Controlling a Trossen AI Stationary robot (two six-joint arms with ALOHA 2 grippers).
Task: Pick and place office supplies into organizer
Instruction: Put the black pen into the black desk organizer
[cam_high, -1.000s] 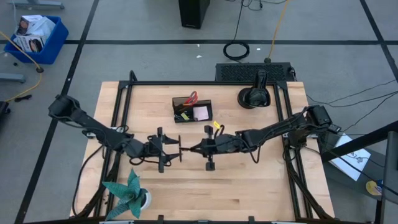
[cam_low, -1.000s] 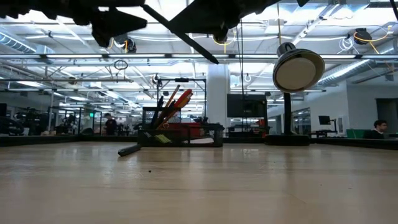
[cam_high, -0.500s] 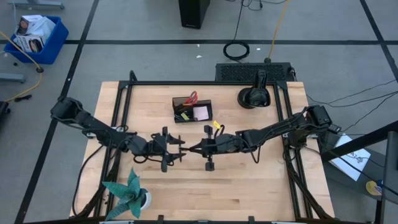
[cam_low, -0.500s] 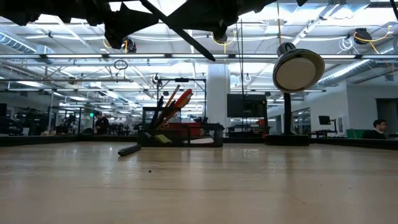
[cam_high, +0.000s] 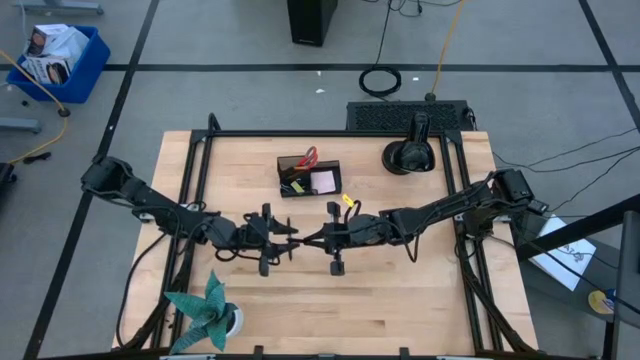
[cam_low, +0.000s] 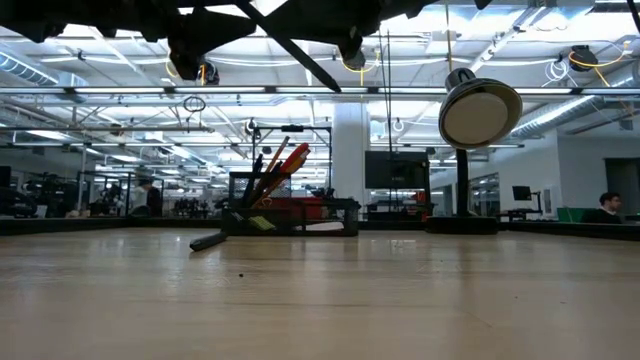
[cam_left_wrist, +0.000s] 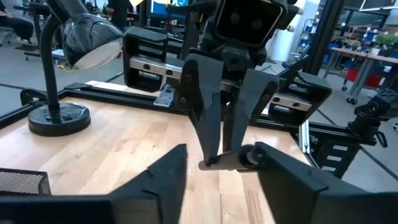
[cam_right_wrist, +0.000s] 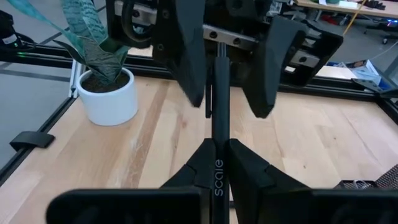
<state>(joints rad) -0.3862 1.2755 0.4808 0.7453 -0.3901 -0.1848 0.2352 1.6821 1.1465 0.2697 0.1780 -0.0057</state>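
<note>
Mid-frame: right gripper clamping thin black pen; left gripper fingers apart, straddling its far end. Light, stiff, slippery; grip mid-shaft.

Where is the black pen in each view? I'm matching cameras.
High view: pen mid-table, between left pincer and right pincer.
Low view: pen slanting across the top.
Left wrist view: pen end-on, centre.
Right wrist view: pen up the centre, in right pincer.
Landmark: lamp, absent only from right wrist view.

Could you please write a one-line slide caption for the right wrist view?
Right gripper holds a black pen out between the open fingers of the left gripper, with a potted plant behind.
</note>
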